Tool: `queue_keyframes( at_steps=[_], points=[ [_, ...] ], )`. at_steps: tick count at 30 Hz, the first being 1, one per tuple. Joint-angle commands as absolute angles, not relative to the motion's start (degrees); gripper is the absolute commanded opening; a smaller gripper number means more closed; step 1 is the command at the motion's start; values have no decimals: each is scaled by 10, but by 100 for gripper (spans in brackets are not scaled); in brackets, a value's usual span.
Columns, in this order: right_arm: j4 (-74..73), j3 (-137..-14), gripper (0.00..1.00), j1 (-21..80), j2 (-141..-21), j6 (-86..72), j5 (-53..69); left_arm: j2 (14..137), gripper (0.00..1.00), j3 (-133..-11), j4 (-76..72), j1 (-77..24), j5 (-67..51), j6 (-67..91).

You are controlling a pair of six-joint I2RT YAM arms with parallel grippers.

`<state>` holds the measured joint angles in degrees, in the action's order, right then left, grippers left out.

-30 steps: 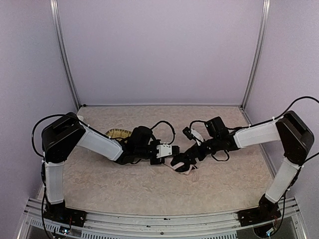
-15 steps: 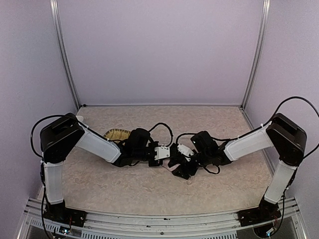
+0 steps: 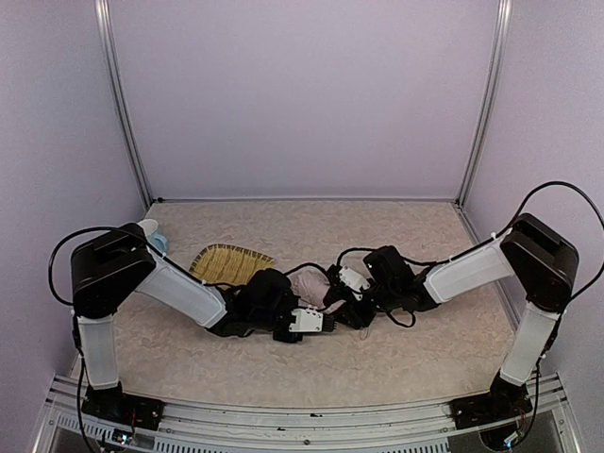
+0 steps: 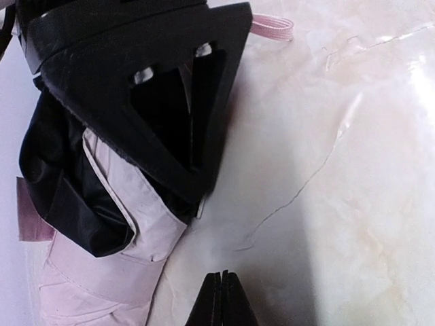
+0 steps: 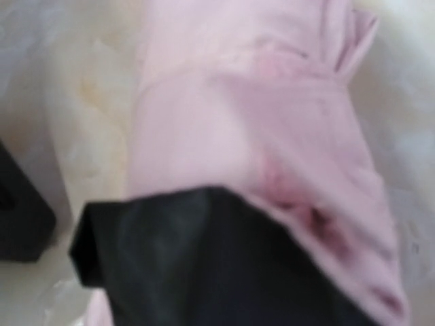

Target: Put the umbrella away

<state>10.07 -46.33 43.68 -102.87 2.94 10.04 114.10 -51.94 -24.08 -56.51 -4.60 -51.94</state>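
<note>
Left gripper (image 4: 221,299) is pinched fully together, its two slim dark tips meeting in a narrow wedge with nothing between them. It sits low over the table (image 3: 406,236), just near and left of the umbrella (image 3: 307,281). The table top is a glossy cream surface veined like marble, with fine creases that catch the light.

The umbrella lies at the middle of the table, between the two arms, as a soft rumpled bundle. Its thin pale pink fabric is folded and stitched in flat bands, and darker black cloth or parts bunch up against it. A flat ribbed pink strap (image 4: 273,27) loops out onto the table on the far side of it in the left wrist view.

The right gripper (image 3: 332,298) reaches in from the right and is right at the bundle. In the left wrist view one of its matte black fingers, an angular frame with triangular openings, lies over the umbrella's dark part. The right wrist view is blurred and filled with pink fabric and a black mass, so I cannot tell how wide these jaws stand or whether they hold the cloth.

A woven yellow straw mat (image 3: 226,261), shallow and fan-shaped, lies on the table to the left of the umbrella and a little farther back, partly behind the left arm.
</note>
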Motion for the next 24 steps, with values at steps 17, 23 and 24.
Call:
queue_keyframes(
  at_steps=[17, 23, 24],
  points=[
    [74, -439, 25, 457, -1006, 159, 164, 1044, 51, -530, -266, -469, -282, -399],
    [70, -444, 12, 457, -994, 191, 190, 1081, 51, -559, -257, -492, -272, -415],
    [69, -445, 11, 456, -993, 193, 191, 1087, 49, -565, -247, -492, -273, -415]
  ],
)
